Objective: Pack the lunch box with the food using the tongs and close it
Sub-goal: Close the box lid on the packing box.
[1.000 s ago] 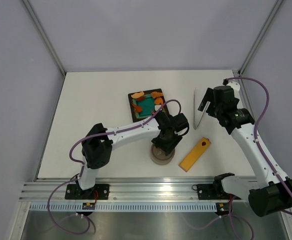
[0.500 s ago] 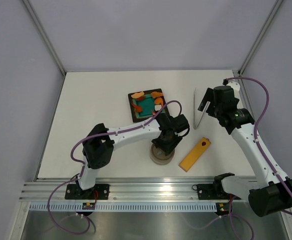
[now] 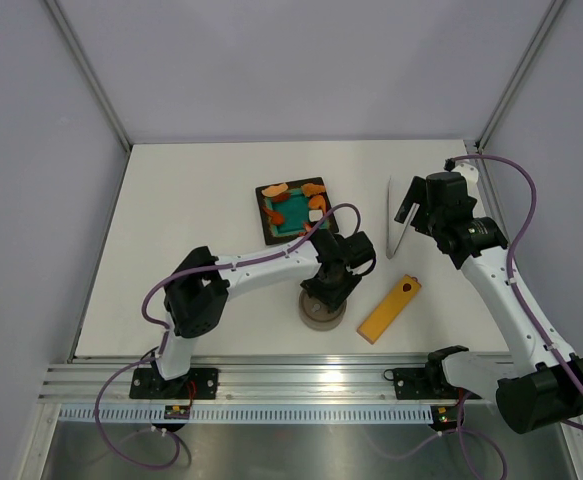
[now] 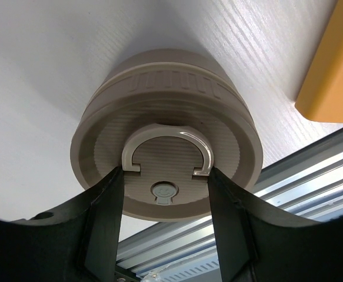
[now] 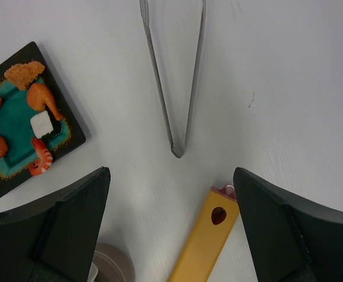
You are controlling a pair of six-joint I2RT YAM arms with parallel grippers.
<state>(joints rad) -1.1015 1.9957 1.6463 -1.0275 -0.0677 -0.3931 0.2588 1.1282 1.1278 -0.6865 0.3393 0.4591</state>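
Plainly, left fingers (image 4: 103, 211) gripping lunch box lid (image 4: 159, 94), emblem (image 4: 164, 191) illegible

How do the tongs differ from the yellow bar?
The tongs are silver, two thin arms in a V; the yellow bar is one flat strip with a hole at one end. The tongs lie farther back on the table, the yellow bar nearer its front edge. Both lie ungripped.

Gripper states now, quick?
Left gripper: closed on the curved handle of the round grey-brown lid.
Right gripper: open, empty, above the slim silver metal tongs.
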